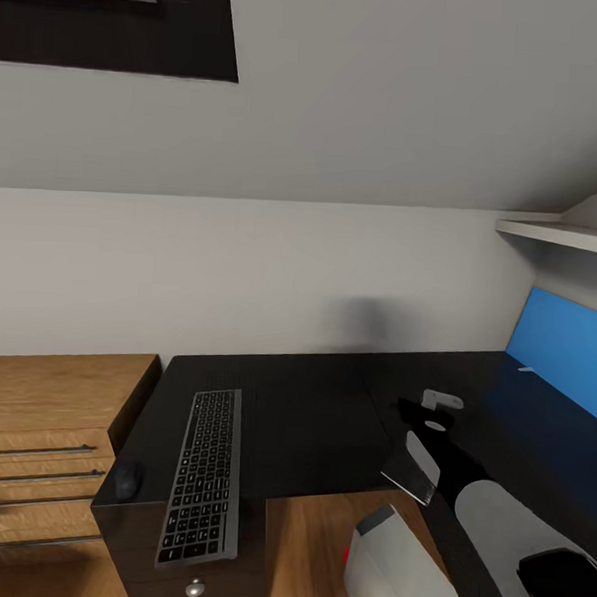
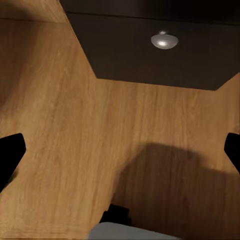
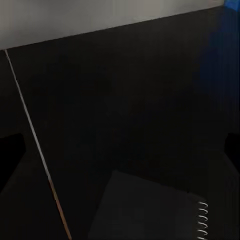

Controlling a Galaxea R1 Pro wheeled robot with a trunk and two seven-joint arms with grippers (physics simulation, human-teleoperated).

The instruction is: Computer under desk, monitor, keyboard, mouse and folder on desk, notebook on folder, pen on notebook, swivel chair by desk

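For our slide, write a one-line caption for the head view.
Keyboard and mouse on the black desk, right arm empty above a notebook.

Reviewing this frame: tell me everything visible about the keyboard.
The keyboard is a slim rectangle with dark grey keys set in a light silver frame. It lies flat on the glossy black desk, on the desk's left section, its long side running from the wall side toward the front edge, which its near end reaches or slightly overhangs. The small black mouse sits just to its left, close but apart. Nothing rests on it, and no gripper is near.
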